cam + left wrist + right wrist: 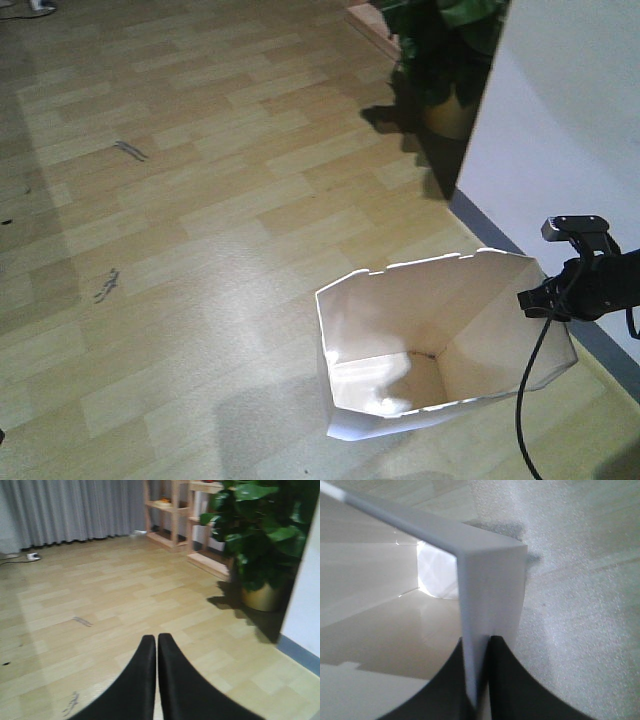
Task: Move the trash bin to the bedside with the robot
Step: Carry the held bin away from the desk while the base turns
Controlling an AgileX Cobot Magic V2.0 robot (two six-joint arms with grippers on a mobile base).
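Grips the trash bin (480,330) by its rim with the right gripper (528,298), at the rim corner closest to the white wall (570,120). Has the bin held up above the light wood-plank floor (200,200), mouth open upward, just beside the foot of that wall and its grey skirting. From the right wrist, shows the thin white plastic of the bin (490,590) running straight down into the gripper (481,647), pinched between two black fingers (445,685), one on the cream inner side and one on the outer side, jaws closed hard against the sheet. Trails a black cable (530,380) down from the arm, in front of the bin's side. Carries the left gripper (156,639) with its fingertips pressed together, aimed out over bare floor away from the wall. Further along the wall, at its far corner: a dark-leaved potted plant (260,540) in a golden pot (260,597), casting a shadow on the planks. Beyond the plant from the wall: light wooden shelves (175,510) and a grey curtain (75,510).
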